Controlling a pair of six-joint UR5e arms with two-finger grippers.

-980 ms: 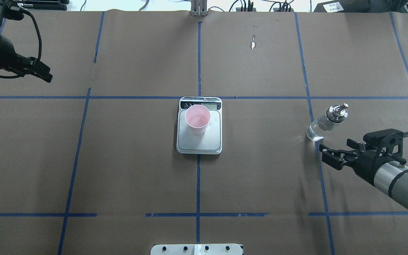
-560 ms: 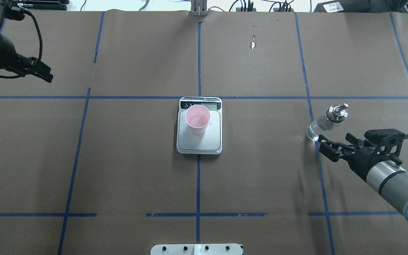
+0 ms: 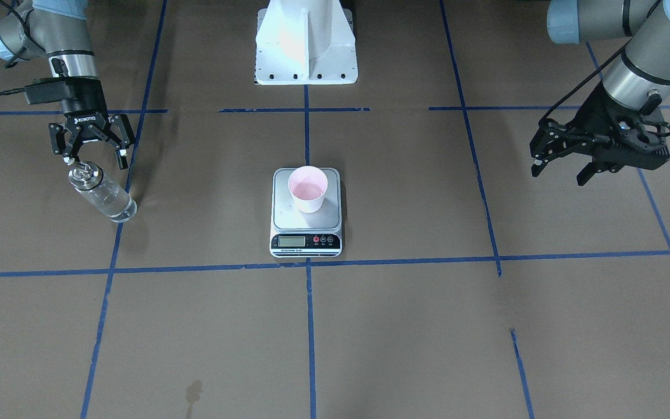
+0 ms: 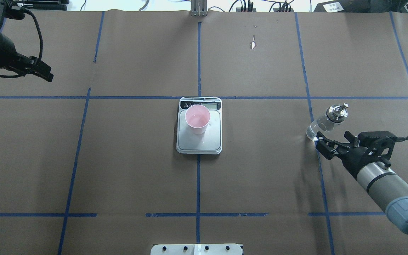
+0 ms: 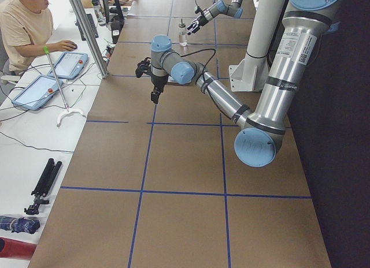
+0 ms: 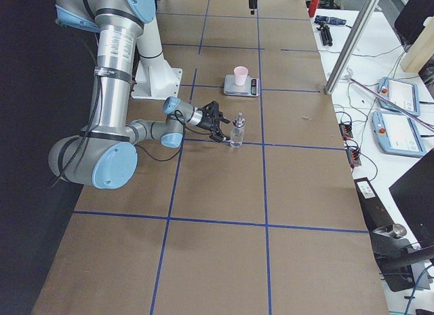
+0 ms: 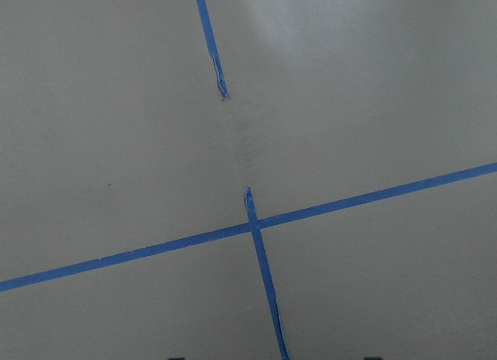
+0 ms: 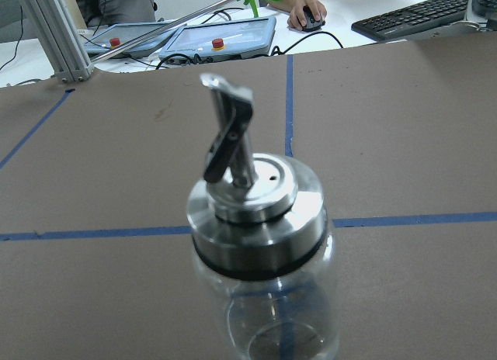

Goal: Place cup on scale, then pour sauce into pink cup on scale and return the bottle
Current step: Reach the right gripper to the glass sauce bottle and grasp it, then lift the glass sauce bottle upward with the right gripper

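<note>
Showing only taped paper [image 7: 349,104], left wrist view misses the bottle [image 8: 260,236]

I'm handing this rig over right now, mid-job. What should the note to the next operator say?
Right claw: open, close up to the bottle on its robot side, not closed on it.
Left claw: open, empty, over bare table, far from the scale.
Cup: upright on the scale's platform. The bottle stands upright on the robot's right.
Done: cup placed on scale.
Unclear: whether the pour has happened; the views don't settle what the cup holds.
Left, if not poured: grasp bottle, pour into cup, set bottle back.
</note>
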